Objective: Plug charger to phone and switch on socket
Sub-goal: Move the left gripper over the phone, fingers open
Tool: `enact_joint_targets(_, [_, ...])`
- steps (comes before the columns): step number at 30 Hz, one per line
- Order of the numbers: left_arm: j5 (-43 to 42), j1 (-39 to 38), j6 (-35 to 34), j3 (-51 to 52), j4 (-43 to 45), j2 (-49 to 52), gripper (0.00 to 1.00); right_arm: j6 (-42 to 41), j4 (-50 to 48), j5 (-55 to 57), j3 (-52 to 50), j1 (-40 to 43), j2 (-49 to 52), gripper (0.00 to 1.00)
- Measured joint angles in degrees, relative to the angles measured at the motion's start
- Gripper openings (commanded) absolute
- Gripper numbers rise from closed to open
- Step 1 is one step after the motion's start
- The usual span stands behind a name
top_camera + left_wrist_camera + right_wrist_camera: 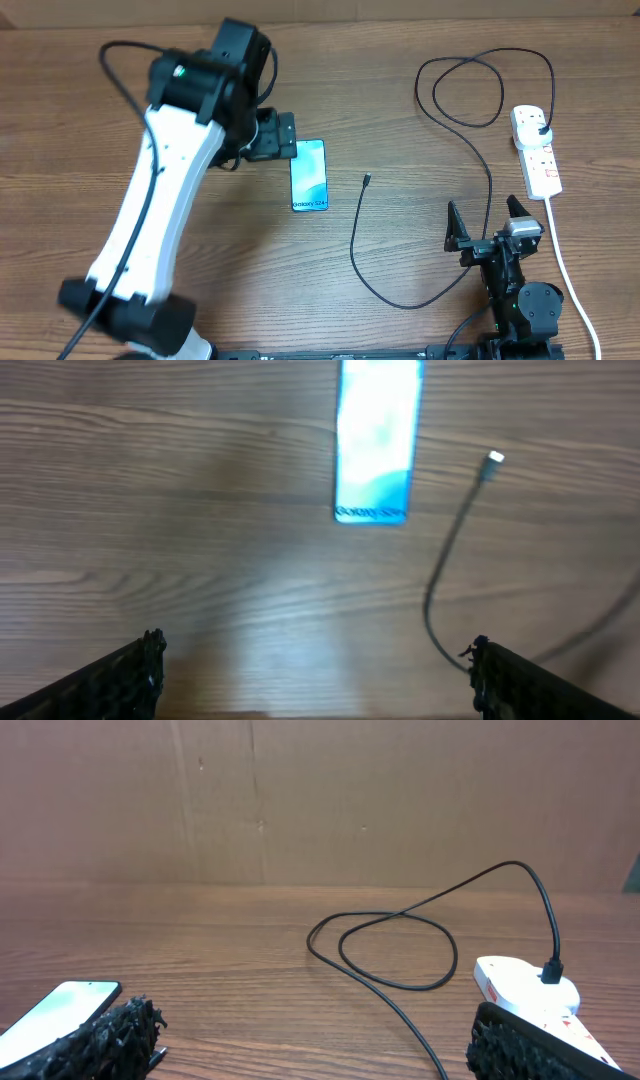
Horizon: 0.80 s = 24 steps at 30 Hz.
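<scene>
Black charger tip (367, 181) lies unplugged at phone's (309, 174) 3 o'clock, so left gripper (283, 135) hovers spread at its 11 o'clock, likely to steady it; right gripper (487, 225) sits spread, empty.

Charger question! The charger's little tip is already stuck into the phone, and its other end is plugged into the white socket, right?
Not quite. The charger's tip is not in the phone. It lies on the table beside the phone, with a gap between them, as the overhead view shows. The rest is right: its other end is plugged into the white socket.
</scene>
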<state>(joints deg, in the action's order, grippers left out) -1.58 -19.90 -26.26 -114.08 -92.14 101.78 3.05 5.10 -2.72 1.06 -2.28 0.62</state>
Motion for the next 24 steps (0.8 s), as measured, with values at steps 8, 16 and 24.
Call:
enact_joint_targets(8, [-8.48,-0.15,-0.59,-0.15,5.88,9.4,1.0,0.0,0.04,0.0,0.0,0.0,0.0,1.0])
enact_joint_targets(16, [-7.06,-3.13,-0.63,-0.39,7.8,17.64,1.0,-0.02,0.04,0.0,0.0,0.0,0.0,1.0])
enact_joint_targets(24, [-2.58,-5.29,-0.63,-0.42,13.22,25.4,1.0,0.0,0.02,0.0,0.0,0.0,0.0,1.0])
